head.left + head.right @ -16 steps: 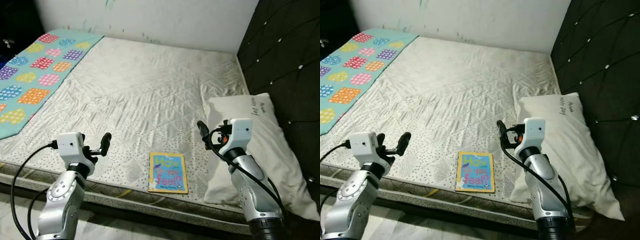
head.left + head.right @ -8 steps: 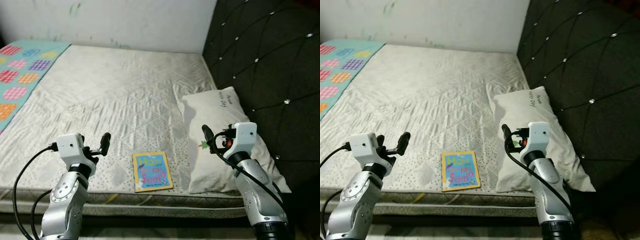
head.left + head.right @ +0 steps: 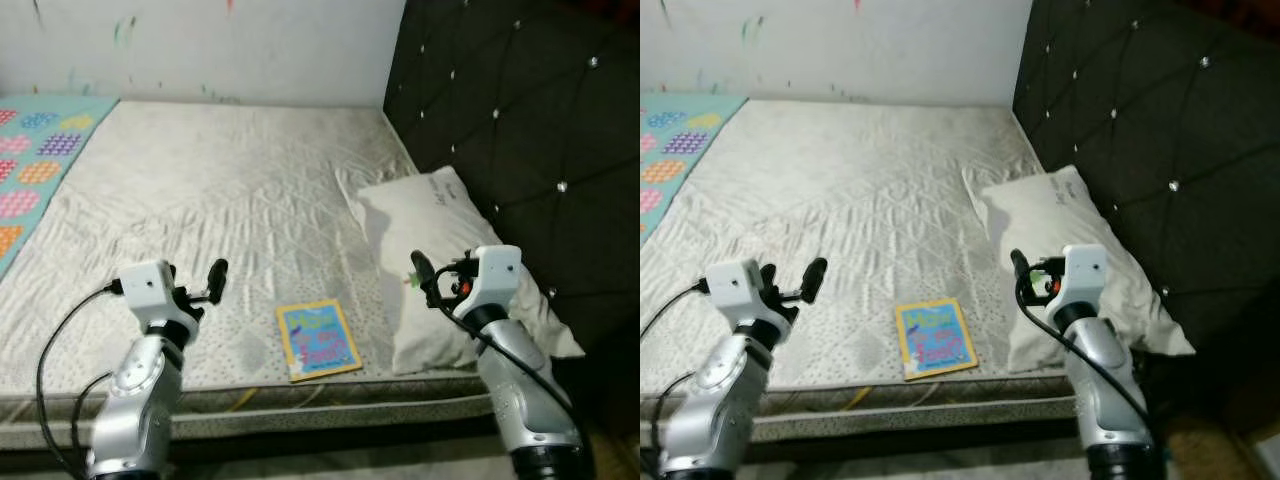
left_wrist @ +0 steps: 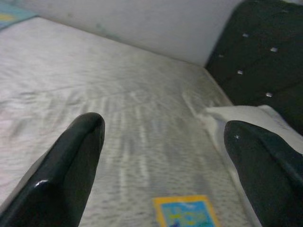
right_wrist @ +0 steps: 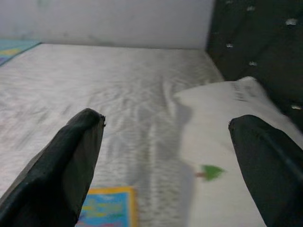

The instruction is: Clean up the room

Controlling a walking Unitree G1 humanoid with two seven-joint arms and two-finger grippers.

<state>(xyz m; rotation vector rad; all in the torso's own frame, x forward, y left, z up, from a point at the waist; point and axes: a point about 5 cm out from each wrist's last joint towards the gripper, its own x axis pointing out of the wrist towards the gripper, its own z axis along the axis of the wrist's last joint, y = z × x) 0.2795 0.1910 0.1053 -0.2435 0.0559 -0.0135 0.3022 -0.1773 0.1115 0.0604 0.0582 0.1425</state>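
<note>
A bare quilted mattress (image 3: 220, 200) fills the scene, with a white wall (image 3: 200, 45) behind it at 12 o'clock and a black tufted headboard (image 3: 520, 120) running along its 3 o'clock side. A children's book (image 3: 318, 339) with a blue cover and yellow border lies flat near the mattress's front edge, at about 6 o'clock, slightly turned. Just beside it, toward 3 o'clock, a white pillow (image 3: 450, 260) rests on the mattress against the headboard; its near corner sits close to the book but apart from it. A small green tree print (image 5: 209, 172) shows on the pillow in the right wrist view. At 9 o'clock a teal blanket (image 3: 35, 170) with coloured patches covers the far side of the mattress.

The left gripper (image 3: 213, 277) is raised above the front edge of the mattress, at 9 o'clock from the book and apart from it; its jaws are spread wide with nothing between them. The right gripper (image 3: 424, 274) hangs over the near end of the pillow, at 3 o'clock from the book; its jaws are likewise spread and hold nothing. Both grippers point toward the wall at 12 o'clock.
</note>
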